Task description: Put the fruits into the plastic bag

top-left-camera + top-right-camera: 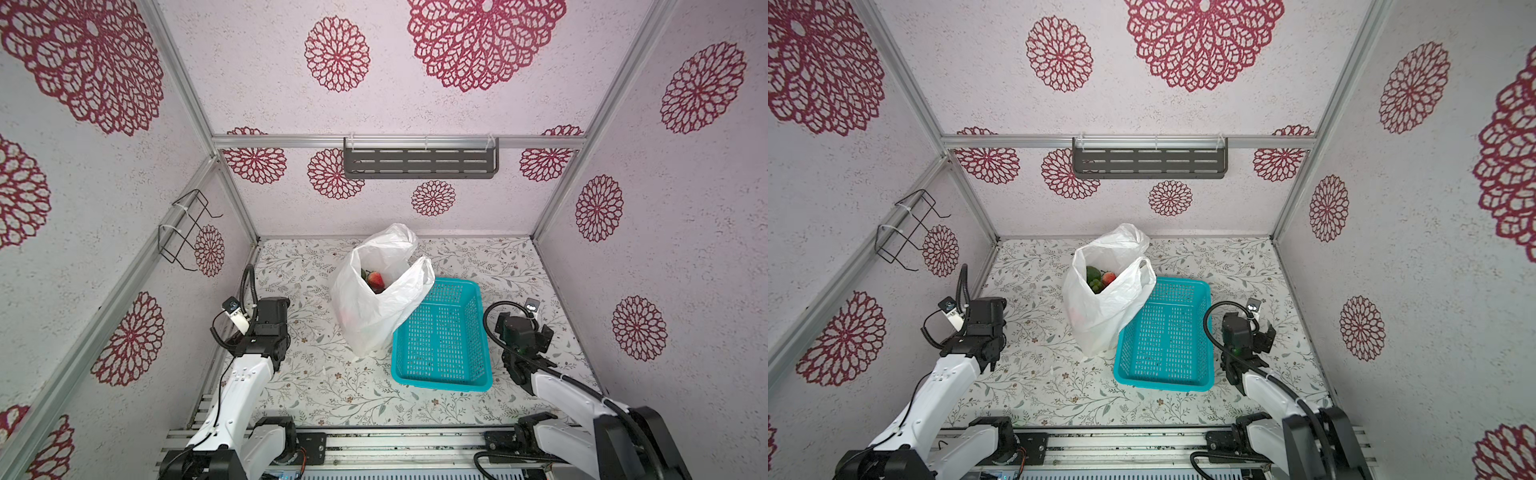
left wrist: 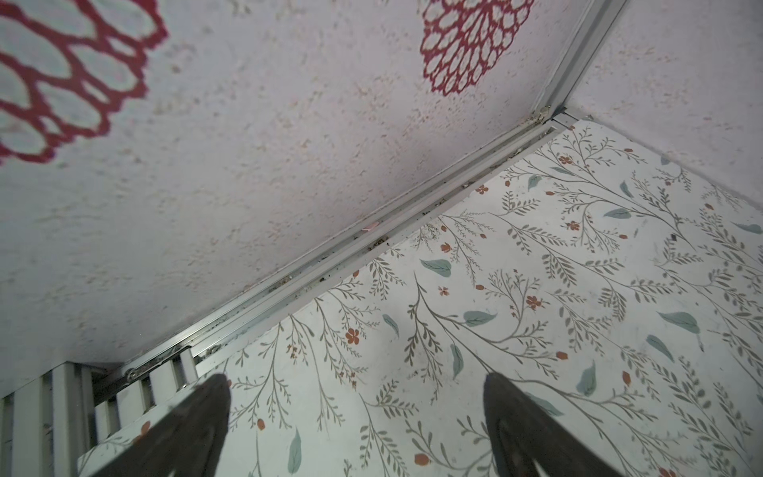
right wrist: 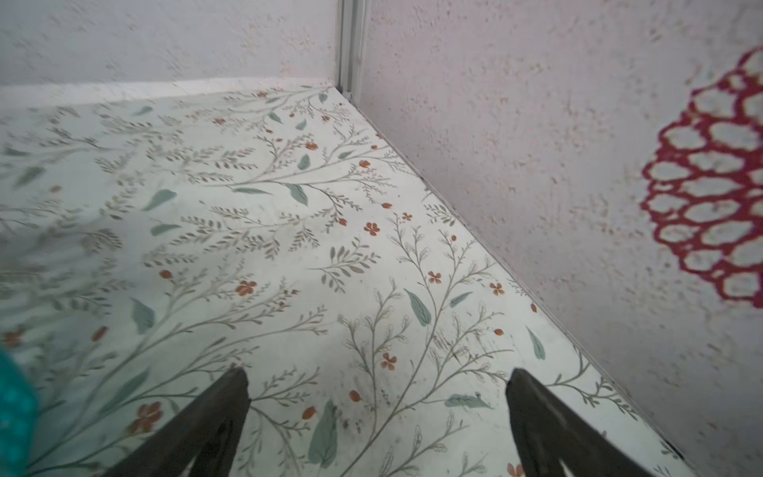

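I am holding my left gripper (image 2: 357, 376) wide open and empty at eight o'clock of the plastic bag (image 1: 365, 316), with the fruits (image 1: 1100, 279) sitting inside it. The basket (image 1: 440, 383) at the bag's four o'clock is looking empty, so I am judging it best to stay clear. I am holding my right gripper (image 3: 379, 371), equally spread and empty, at the basket's three o'clock.

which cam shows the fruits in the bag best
A top view: the fruits show green and red through the open mouth of the plastic bag. In a top view the bag hides nearly all but a red one. The wrist views show none.
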Robot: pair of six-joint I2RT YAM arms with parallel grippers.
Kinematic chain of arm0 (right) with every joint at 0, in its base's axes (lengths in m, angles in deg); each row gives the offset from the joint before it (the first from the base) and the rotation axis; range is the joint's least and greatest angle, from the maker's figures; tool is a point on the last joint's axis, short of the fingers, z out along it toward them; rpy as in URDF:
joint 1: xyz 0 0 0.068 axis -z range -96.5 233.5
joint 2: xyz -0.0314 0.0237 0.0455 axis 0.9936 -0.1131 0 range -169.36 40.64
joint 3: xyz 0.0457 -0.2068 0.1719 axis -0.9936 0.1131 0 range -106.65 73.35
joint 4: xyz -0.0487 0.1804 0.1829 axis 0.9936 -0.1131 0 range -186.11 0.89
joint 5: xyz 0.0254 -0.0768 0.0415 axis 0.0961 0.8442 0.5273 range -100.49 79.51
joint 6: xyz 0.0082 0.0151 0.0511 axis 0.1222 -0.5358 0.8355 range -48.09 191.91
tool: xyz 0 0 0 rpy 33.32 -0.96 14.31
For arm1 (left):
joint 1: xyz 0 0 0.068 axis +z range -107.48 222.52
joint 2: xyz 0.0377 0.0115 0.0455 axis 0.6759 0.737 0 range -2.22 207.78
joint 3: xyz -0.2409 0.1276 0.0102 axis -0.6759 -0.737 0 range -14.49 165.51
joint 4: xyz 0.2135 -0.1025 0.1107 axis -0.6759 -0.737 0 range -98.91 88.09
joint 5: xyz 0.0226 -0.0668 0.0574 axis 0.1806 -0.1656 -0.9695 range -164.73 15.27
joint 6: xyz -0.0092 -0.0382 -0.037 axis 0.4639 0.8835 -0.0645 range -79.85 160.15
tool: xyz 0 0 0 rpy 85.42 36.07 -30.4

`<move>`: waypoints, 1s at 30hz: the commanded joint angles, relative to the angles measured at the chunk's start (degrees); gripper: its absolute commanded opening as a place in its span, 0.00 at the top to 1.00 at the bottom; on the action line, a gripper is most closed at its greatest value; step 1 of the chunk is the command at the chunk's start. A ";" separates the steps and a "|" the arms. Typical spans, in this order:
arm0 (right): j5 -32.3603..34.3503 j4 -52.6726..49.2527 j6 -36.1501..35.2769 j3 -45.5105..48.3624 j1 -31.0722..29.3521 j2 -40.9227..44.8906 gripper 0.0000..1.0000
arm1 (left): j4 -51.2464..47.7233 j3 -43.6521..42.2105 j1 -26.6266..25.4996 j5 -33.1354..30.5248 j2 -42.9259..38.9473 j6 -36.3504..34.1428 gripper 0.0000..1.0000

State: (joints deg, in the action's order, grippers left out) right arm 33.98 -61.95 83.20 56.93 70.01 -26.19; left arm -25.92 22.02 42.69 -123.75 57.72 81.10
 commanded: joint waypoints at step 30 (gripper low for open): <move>-31.28 42.16 -9.27 2.14 12.44 -21.10 0.01 | 77.55 -13.64 2.72 22.03 29.48 -32.85 0.03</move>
State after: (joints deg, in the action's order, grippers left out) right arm 3.07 -22.82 74.35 60.36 82.75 -47.52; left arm 47.32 6.85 44.50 -104.71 88.13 50.74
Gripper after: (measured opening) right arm 0.989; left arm 0.974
